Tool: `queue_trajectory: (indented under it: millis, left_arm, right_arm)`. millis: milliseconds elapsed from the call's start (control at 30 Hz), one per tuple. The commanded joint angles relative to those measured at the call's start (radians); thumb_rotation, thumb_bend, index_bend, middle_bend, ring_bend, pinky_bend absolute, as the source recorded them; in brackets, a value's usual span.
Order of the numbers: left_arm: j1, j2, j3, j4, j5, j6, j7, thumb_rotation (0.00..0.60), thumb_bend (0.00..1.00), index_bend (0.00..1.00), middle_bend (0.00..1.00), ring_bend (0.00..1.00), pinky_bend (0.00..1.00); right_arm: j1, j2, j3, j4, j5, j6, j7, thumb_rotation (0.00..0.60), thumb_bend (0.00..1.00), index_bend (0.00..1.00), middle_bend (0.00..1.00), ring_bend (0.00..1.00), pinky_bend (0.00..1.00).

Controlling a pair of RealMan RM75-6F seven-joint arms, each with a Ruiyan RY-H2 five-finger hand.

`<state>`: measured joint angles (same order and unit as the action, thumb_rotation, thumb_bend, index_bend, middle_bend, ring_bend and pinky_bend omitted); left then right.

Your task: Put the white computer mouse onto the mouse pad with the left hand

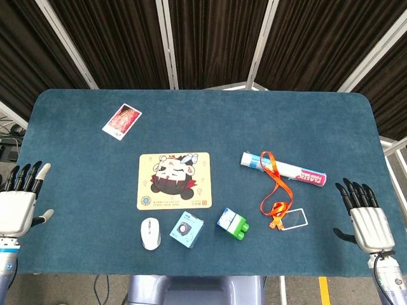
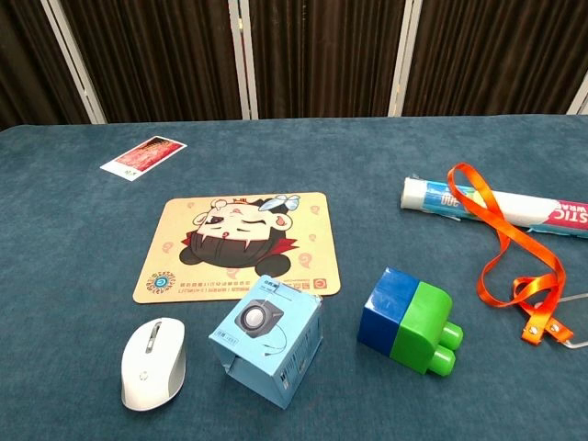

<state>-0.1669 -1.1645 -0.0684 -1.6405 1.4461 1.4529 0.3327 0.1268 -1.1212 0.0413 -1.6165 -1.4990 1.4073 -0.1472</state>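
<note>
The white computer mouse (image 1: 150, 232) (image 2: 154, 362) lies on the blue table near the front edge, just below the mouse pad. The mouse pad (image 1: 174, 180) (image 2: 240, 244) is tan with a cartoon figure and lies flat in the middle of the table. My left hand (image 1: 19, 202) hovers at the table's left edge, fingers apart and holding nothing, far left of the mouse. My right hand (image 1: 367, 221) is at the right edge, also spread and empty. Neither hand shows in the chest view.
A light blue small box (image 1: 187, 230) (image 2: 267, 340) sits right beside the mouse. A blue and green block (image 1: 232, 223) (image 2: 409, 320), a white tube (image 1: 283, 168) (image 2: 496, 206) with an orange lanyard (image 1: 277, 188) (image 2: 514, 253) and a red card (image 1: 121, 121) (image 2: 142, 156) lie around.
</note>
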Motion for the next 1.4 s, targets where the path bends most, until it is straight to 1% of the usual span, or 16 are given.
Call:
queue_trajectory:
  millis: [33, 800, 967, 1100, 1233, 1267, 1300, 1400]
  left_arm:
    - [0.0, 0.0, 0.0, 0.0, 0.0, 0.0, -0.001, 0.6, 0.11, 0.0, 0.0, 0.0, 0.0]
    - [-0.004, 0.001, 0.001, 0.001, -0.003, -0.007, 0.017, 0.6, 0.11, 0.0, 0.0, 0.0, 0.0]
    - [-0.019, 0.014, 0.007, -0.006, 0.009, -0.033, 0.01, 0.6, 0.11, 0.0, 0.0, 0.0, 0.0]
    - [-0.062, 0.051, 0.022, -0.004, 0.059, -0.099, -0.033, 0.6, 0.11, 0.0, 0.0, 0.0, 0.0]
    - [-0.134, 0.093, 0.031, 0.014, 0.16, -0.164, -0.069, 0.6, 0.11, 0.05, 0.0, 0.0, 0.0]
    - [-0.163, 0.102, 0.035, 0.02, 0.201, -0.186, -0.077, 0.6, 0.11, 0.06, 0.0, 0.0, 0.0]
    - [-0.171, 0.105, 0.037, 0.021, 0.211, -0.193, -0.08, 0.6, 0.11, 0.06, 0.0, 0.0, 0.0]
    - [-0.228, 0.118, 0.055, 0.026, 0.289, -0.252, -0.085, 0.6, 0.12, 0.08, 0.0, 0.0, 0.0]
  right_arm:
    - [-0.001, 0.0, 0.0, 0.0, 0.0, 0.001, 0.0, 0.6, 0.09, 0.0, 0.0, 0.0, 0.0]
    - [0.001, 0.0, 0.001, -0.004, 0.003, -0.001, -0.004, 0.6, 0.08, 0.0, 0.0, 0.0, 0.0]
    - [-0.001, 0.0, 0.001, -0.001, 0.003, 0.0, 0.001, 0.6, 0.09, 0.0, 0.0, 0.0, 0.0]
    - [-0.001, -0.001, 0.001, 0.0, 0.001, 0.001, 0.0, 0.6, 0.09, 0.0, 0.0, 0.0, 0.0]
    - [0.0, -0.003, 0.002, -0.001, 0.002, 0.0, -0.005, 0.6, 0.08, 0.0, 0.0, 0.0, 0.0]
    - [0.0, -0.003, 0.002, -0.001, 0.003, 0.001, -0.007, 0.6, 0.08, 0.0, 0.0, 0.0, 0.0]
    - [0.0, -0.003, 0.002, -0.001, 0.004, 0.001, -0.007, 0.6, 0.08, 0.0, 0.0, 0.0, 0.0]
    - [-0.001, -0.003, 0.002, -0.002, 0.005, 0.002, -0.007, 0.6, 0.08, 0.0, 0.0, 0.0, 0.0]
